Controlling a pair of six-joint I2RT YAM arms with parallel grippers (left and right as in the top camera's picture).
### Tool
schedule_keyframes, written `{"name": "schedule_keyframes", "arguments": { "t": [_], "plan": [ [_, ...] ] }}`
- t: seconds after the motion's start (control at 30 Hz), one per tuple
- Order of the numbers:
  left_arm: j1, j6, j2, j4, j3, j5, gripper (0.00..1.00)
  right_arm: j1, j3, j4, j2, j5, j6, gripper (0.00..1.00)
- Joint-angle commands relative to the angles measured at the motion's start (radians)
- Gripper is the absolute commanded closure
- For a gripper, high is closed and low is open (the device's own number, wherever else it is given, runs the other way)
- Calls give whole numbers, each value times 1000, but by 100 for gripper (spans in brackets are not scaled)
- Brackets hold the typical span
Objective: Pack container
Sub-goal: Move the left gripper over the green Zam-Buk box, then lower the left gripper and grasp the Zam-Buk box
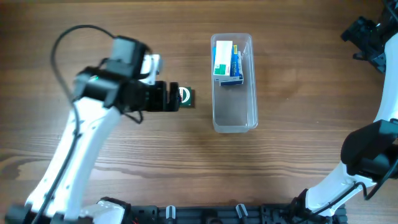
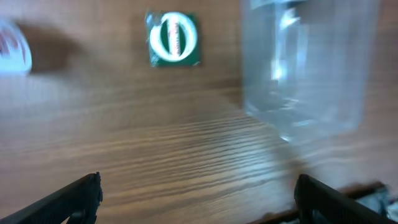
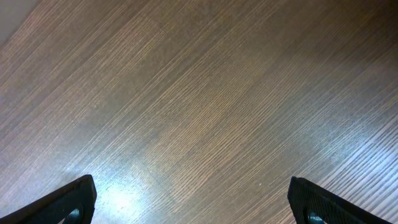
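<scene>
The clear plastic container [image 1: 235,115] stands at the table's middle, its long side running front to back. A green-and-white box [image 1: 222,58] and a blue box [image 1: 236,70] lie in its far half. A small green packet with a white ring [image 1: 185,96] lies flat on the table left of it. My left gripper [image 1: 171,97] is open and empty, with its tips high above the table. In the left wrist view [image 2: 199,190] the packet [image 2: 174,38] lies ahead and the container [image 2: 305,68] is at the right. My right gripper [image 1: 367,37] is open and empty at the far right [image 3: 193,190].
A blurred white object [image 2: 12,53] shows at the left edge of the left wrist view. The right wrist view shows only the bare wooden table [image 3: 205,93]. A black rail [image 1: 205,214] runs along the table's front edge.
</scene>
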Motion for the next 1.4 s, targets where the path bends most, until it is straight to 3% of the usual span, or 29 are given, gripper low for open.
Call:
{"name": "schedule_keyframes", "arguments": {
  "t": [0.0, 0.2, 0.37, 0.67, 0.8, 0.93, 1.07, 1.37],
  "plan": [
    [-32, -173, 114, 5, 12, -148, 0, 2, 3, 1, 11, -2, 14, 0],
    [-41, -153, 202, 75, 12, -127, 0, 2, 3, 1, 11, -2, 14, 0],
    [-29, -221, 251, 114, 22, -179, 1, 2, 3, 1, 11, -2, 14, 0],
    [-21, -190, 528, -101, 362, -197, 0, 2, 3, 1, 11, -2, 14, 0],
    [-29, -179, 576, -55, 367, -197, 0, 2, 3, 1, 11, -2, 14, 0],
    [-67, -54, 578, 14, 366, -198, 0, 2, 3, 1, 11, -2, 14, 0],
    [-94, -55, 589, 66, 366, -202, 0, 2, 3, 1, 11, -2, 14, 0],
    [-102, -89, 668, 15, 366, -250, 0, 2, 3, 1, 11, -2, 14, 0]
  ]
}}
